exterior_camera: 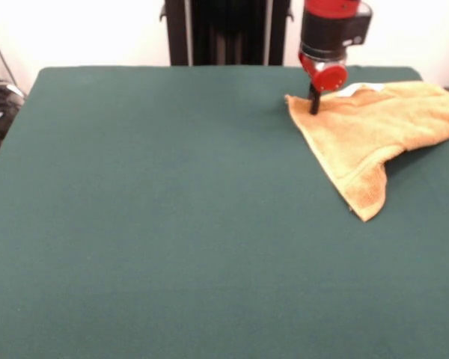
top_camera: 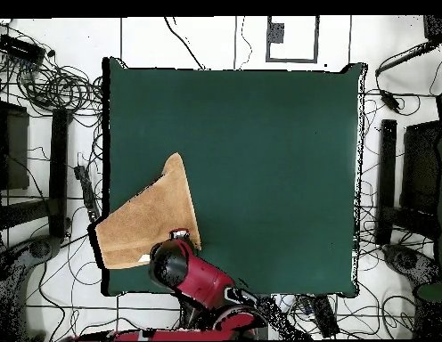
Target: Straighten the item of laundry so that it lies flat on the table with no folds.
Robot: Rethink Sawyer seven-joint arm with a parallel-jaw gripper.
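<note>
Towel (exterior_camera: 374, 134) at table (exterior_camera: 172, 224) corner near robot base, right side in front view; one edge hanging past table side (seen overhead). Not flat: folded into rough triangle, a pointed flap toward table centre, white tag (exterior_camera: 353, 89) showing at far edge. Gripper (exterior_camera: 314, 103) down on towel's corner nearest robot base, tips touching cloth. Cannot tell whether pinched or merely pressing; finger gap hidden in both views.
</note>
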